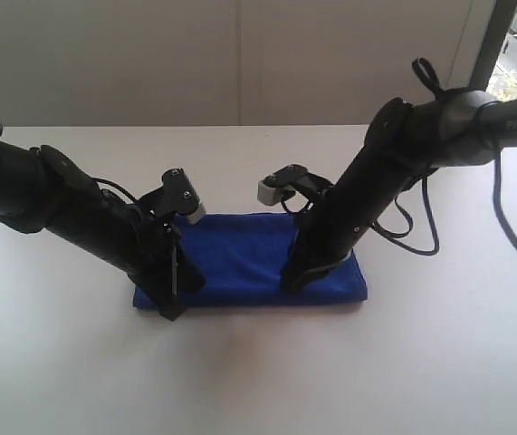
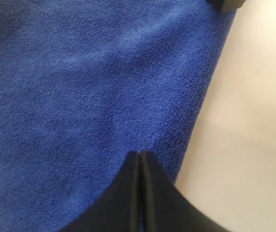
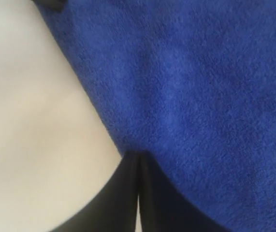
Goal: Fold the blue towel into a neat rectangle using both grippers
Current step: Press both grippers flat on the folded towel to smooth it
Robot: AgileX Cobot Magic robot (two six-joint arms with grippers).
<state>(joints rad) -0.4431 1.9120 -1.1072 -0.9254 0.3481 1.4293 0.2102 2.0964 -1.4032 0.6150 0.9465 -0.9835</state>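
I note the blue towel (image 1: 240, 254) lying flat as a folded rectangle mid-table (image 1: 240, 381), my left gripper (image 1: 170, 311) pressed together at its lower-left corner in the exterior view, my right gripper (image 1: 292, 281) likewise pressed together at the same long edge.
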